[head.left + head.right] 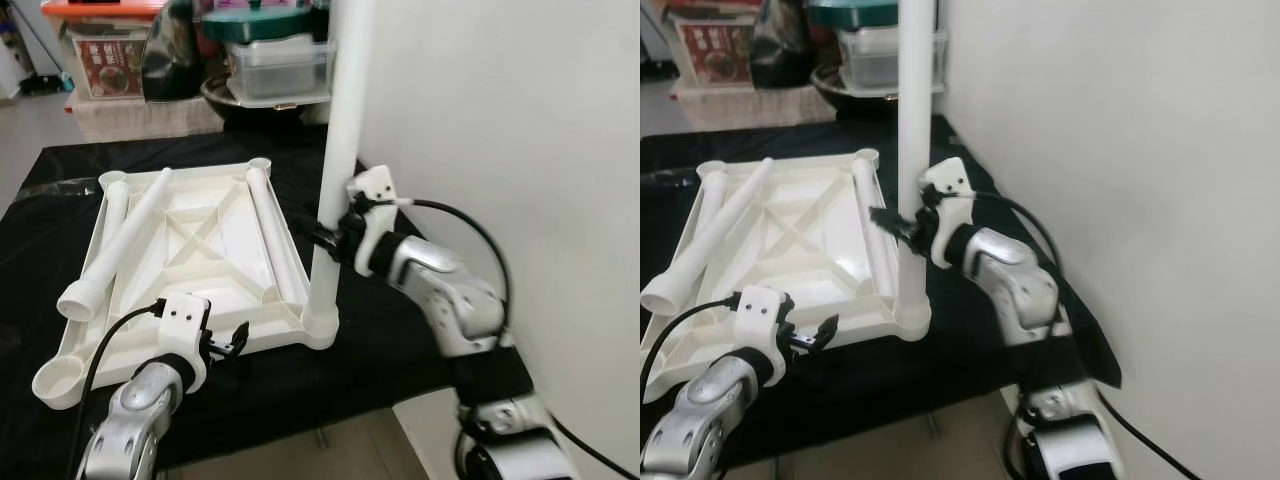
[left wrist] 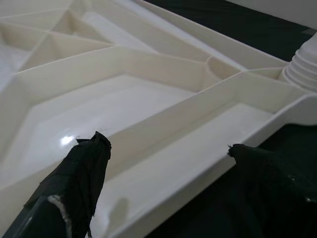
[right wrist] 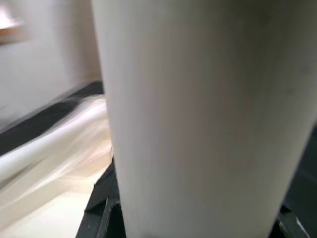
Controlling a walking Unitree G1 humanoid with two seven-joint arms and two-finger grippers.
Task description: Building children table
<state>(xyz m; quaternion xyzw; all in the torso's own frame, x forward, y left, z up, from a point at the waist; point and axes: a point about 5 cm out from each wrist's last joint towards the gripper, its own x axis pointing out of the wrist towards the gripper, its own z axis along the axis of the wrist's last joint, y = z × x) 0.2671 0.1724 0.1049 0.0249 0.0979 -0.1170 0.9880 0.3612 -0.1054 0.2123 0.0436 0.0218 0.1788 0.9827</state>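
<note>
A black-covered tabletop carries the white children's table top, lying upside down with its ribbed underside up. One white leg stands upright in the near right corner socket. Three more legs lie loose on the underside: two along the left side, and one along the right. The right gripper reaches in from the right, its jaws closed around the upright leg partway up. The left gripper sits at the near edge of the table top, its jaws open and holding nothing. Storage boxes stand at the far side.
</note>
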